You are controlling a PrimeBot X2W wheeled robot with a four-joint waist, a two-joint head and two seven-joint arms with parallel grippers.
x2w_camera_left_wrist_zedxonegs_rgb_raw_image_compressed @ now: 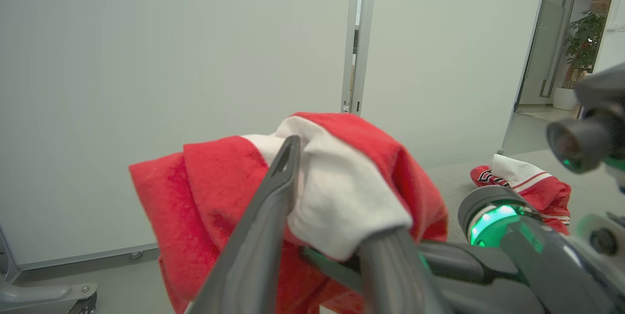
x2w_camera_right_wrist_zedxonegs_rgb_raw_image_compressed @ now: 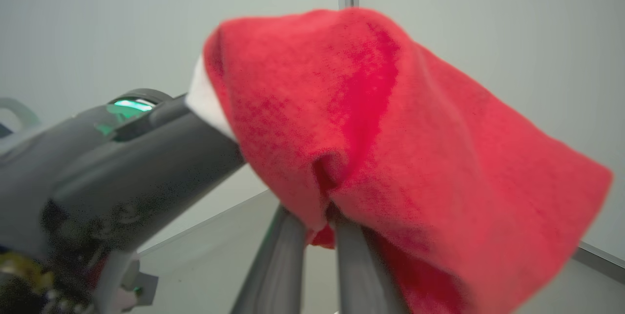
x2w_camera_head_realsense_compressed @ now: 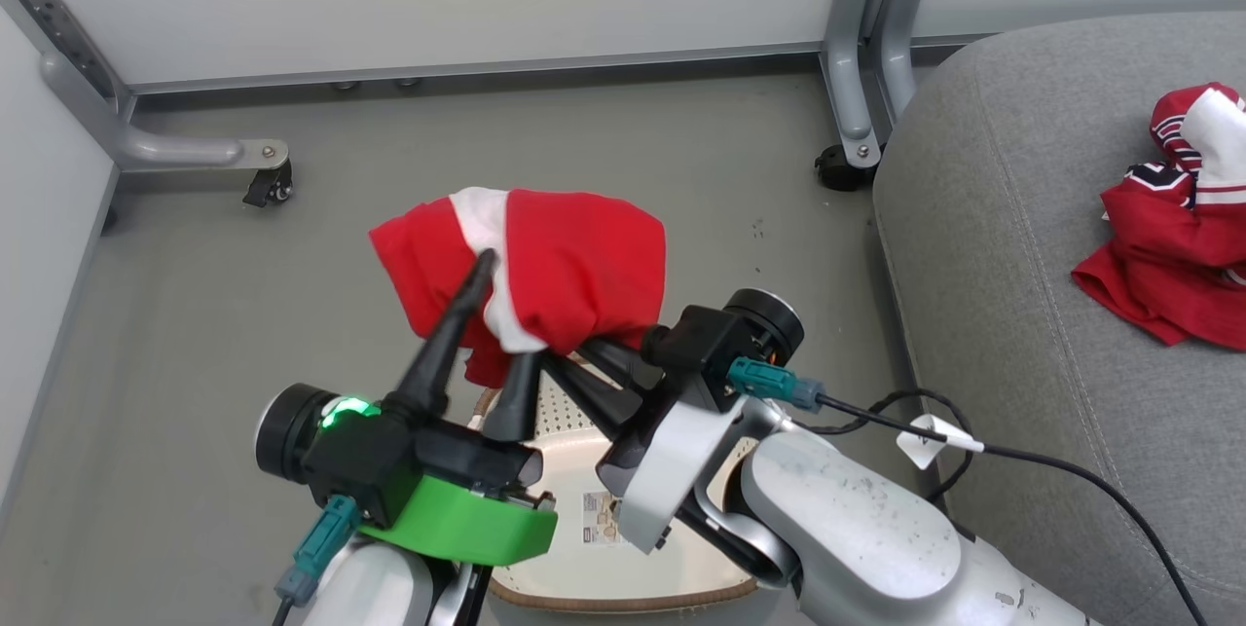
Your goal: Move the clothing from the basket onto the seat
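A red garment with a white panel [x2w_camera_head_realsense_compressed: 574, 261] hangs in the air above the basket [x2w_camera_head_realsense_compressed: 623, 599], whose cream floor and brown rim show under my arms. My right gripper [x2w_camera_head_realsense_compressed: 584, 346] is shut on its lower red edge; in the right wrist view [x2w_camera_right_wrist_zedxonegs_rgb_raw_image_compressed: 320, 219] the two fingers pinch the fabric. My left gripper [x2w_camera_head_realsense_compressed: 501, 314] stands open, one finger lying against the cloth and the other under the white fold [x2w_camera_left_wrist_zedxonegs_rgb_raw_image_compressed: 342, 197]. A second red and white garment [x2w_camera_head_realsense_compressed: 1173, 227] lies crumpled on the grey seat [x2w_camera_head_realsense_compressed: 1012, 295] at the right, also in the left wrist view [x2w_camera_left_wrist_zedxonegs_rgb_raw_image_compressed: 534, 189].
Pale partition walls stand behind, with grey metal feet on castors [x2w_camera_head_realsense_compressed: 265, 180] [x2w_camera_head_realsense_compressed: 839, 166] on the grey floor. A black cable with a white tag [x2w_camera_head_realsense_compressed: 934, 439] runs from my right wrist across the seat's front edge.
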